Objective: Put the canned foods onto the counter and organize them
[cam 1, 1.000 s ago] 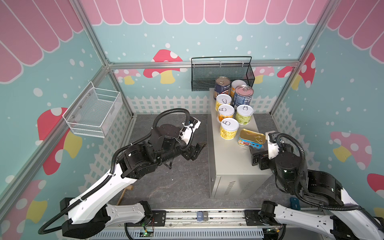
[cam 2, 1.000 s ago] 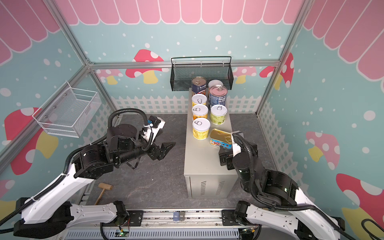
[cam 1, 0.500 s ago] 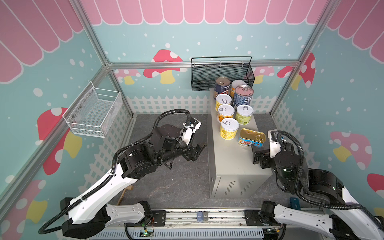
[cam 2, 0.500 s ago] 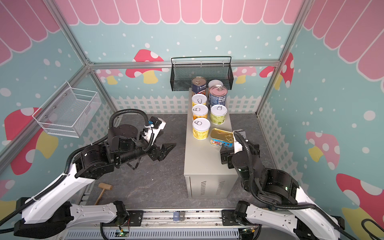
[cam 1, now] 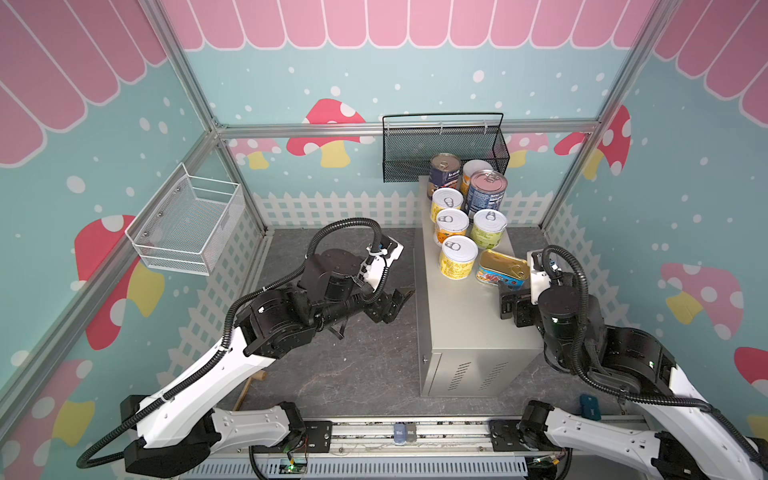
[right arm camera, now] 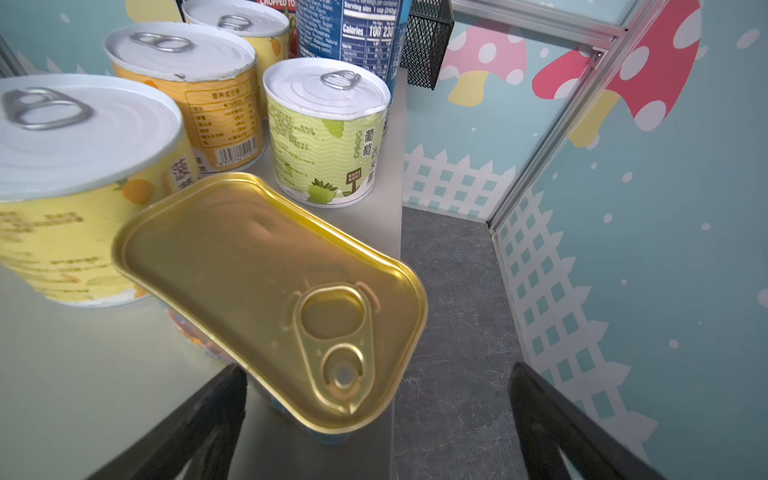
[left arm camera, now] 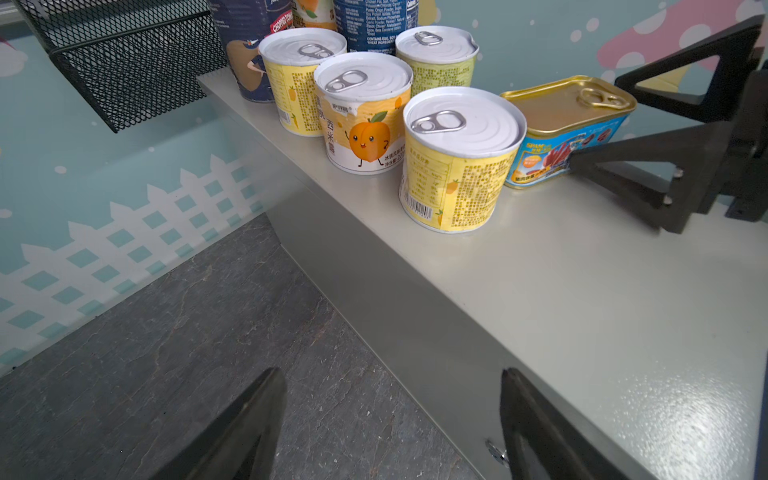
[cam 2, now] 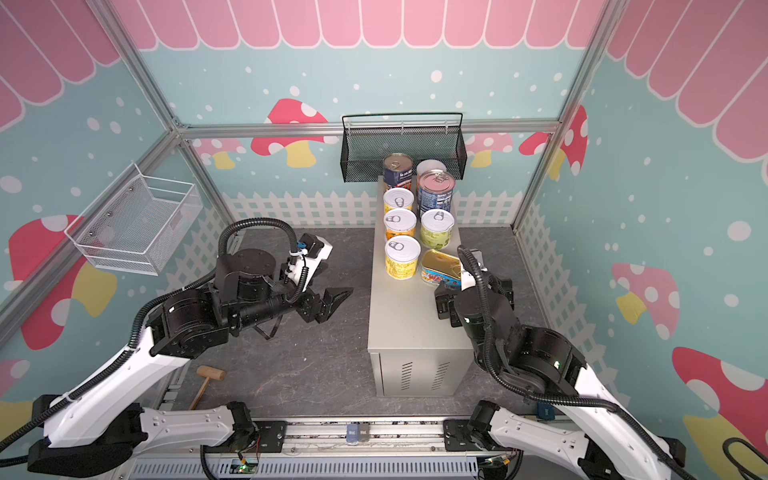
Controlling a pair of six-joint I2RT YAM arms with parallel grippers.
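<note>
1. Seven canned foods [cam 1: 456, 257] stand upright on the counter [cam 1: 469, 328], clustered from its far end to about the middle in both top views.
2. A top view gives me the wooden mallet [cam 2: 206, 379] whole, lying on the floor [cam 2: 316, 374] well left of the counter. Neither wrist view shows it.
3. The right wrist view alone shows me the gold tin [right arm camera: 266, 291] close up, with its lid and pull ring. The ring end sits between the fingers [right arm camera: 195, 419].
4. The left wrist view catches the right gripper [cam 2: 444, 303] side-on. One fingertip sits at the tin's near corner; I can't tell whether it touches.
5. The gold tin lies flat, lid up. Its long axis runs across the counter's width, slightly skewed. The ring end points to the counter's right edge and the right gripper, and the other end is just beside the nearest yellow can [cam 1: 457, 259].
6. The right gripper is spread to its widest and clasps nothing. One finger is over the counter top, the other out past the right edge.
7. The left gripper [cam 1: 401, 301] is parted most of the way and empty. It hangs over the floor just beside the counter's left face, tips pointing at it.
</note>
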